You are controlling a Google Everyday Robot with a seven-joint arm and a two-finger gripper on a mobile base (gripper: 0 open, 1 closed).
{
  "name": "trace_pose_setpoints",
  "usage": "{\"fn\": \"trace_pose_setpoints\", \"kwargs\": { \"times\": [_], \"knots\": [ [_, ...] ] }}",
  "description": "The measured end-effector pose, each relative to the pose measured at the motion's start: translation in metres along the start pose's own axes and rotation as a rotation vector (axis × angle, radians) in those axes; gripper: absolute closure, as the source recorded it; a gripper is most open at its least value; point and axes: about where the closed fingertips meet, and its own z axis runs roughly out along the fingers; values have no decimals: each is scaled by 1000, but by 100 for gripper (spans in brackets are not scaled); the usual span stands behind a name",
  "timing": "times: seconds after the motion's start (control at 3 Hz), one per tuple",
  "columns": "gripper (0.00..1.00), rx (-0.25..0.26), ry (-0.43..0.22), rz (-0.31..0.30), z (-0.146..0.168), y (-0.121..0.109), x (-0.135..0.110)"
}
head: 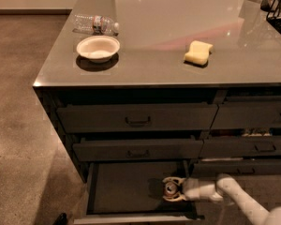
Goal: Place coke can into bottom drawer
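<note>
The bottom drawer (122, 189) is pulled open under two closed drawers, its dark floor showing. The coke can (170, 189), reddish-brown with a silver top, stands upright inside the drawer near its right side. My gripper (171, 190) reaches in from the right, low in the drawer, with a finger on each side of the can. The white arm runs off toward the bottom right corner.
On the grey countertop (178, 36) lie a clear water bottle (94, 24), a white bowl (99, 48) and a yellow sponge (198, 52). A dark rack (278, 6) stands at the far right. Closed drawers (136, 118) sit above; more drawers stand to the right.
</note>
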Motion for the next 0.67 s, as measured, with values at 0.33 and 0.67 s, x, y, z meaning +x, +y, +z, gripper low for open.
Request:
{"fn": "trace_pose_setpoints", "kwargs": {
  "times": [0.33,0.67],
  "knots": [
    [100,-72,35,-1,38,6,20],
    [100,-122,30,24,65,11,35]
  ]
}}
